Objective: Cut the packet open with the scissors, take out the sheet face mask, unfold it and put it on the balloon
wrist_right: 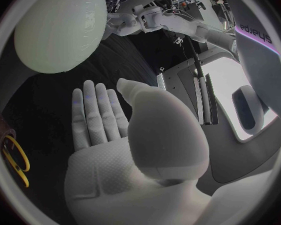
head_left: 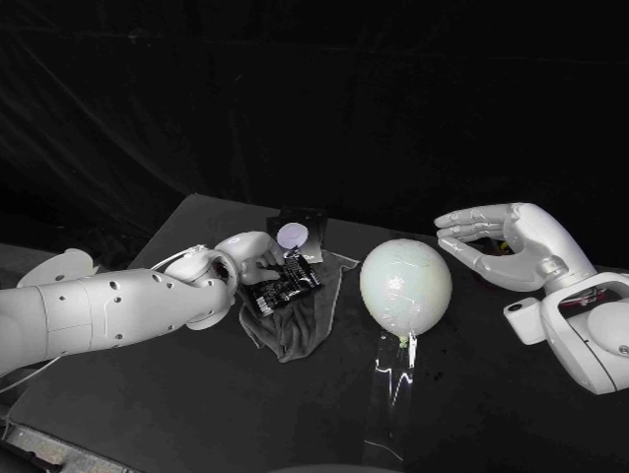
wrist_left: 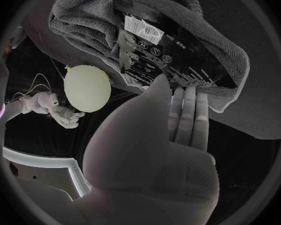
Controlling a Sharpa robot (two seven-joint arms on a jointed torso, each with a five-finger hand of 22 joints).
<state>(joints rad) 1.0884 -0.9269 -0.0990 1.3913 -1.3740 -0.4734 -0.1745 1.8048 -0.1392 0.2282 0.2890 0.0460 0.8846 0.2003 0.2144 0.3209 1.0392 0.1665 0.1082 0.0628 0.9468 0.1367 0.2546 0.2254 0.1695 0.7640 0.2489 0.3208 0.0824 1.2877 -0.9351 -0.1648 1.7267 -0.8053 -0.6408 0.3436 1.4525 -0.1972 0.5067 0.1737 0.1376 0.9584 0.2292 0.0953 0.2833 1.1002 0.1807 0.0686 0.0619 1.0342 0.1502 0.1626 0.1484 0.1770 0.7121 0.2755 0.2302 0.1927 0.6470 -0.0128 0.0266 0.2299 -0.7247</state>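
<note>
Nearest on the black table (head_left: 186,394): a clear stand (head_left: 388,389), hard to trace against the dark, bearing a pale, egg-shaped balloon (head_left: 405,286), smooth, glossy and upright. Left of it, a crumpled grey towel (head_left: 298,325) with the packet (head_left: 284,282) lying on top: black, flat and shiny, printed with small white text and symbols, a white label at one corner. No telling whether cut. Just beside the packet, the left hand (head_left: 241,258), empty, fingers (wrist_left: 189,112) straight and side by side, tips at the packet's edge; touching or not, cannot tell. Just right of the balloon, the right hand (head_left: 503,246), raised, empty, loosely cupped. At the right wrist view's rim, yellow loops (wrist_right: 17,160), mostly cut off. Farthest, a dark square thing (head_left: 312,219) with a pale round patch, unclear.
</note>
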